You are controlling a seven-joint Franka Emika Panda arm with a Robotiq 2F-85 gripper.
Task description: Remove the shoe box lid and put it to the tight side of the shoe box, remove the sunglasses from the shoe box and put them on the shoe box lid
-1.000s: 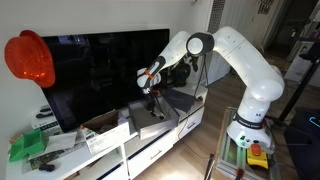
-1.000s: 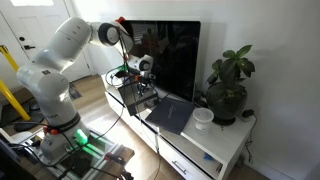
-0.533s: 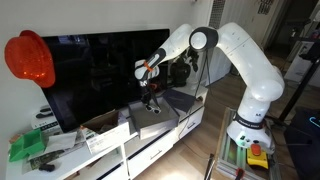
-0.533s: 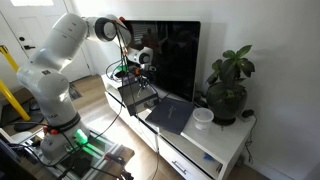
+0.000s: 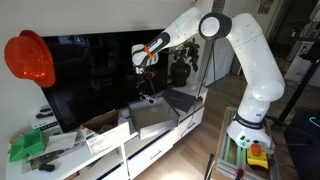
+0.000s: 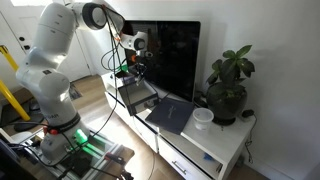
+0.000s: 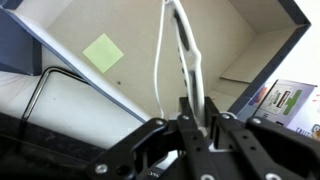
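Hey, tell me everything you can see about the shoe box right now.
The shoe box is rectangular and looks like cardboard, with dark outer walls and a greyish inside. It stands open and level on the white cabinet in front of the TV, with its dark lid lying beside it. In the wrist view its floor shows a small yellow-green square and otherwise looks bare. The gripper hangs above it, holding the sunglasses.

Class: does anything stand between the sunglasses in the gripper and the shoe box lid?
Nothing visible does. The gripper holds the sunglasses above the open shoe box; the shoe box lid lies bare beside it.
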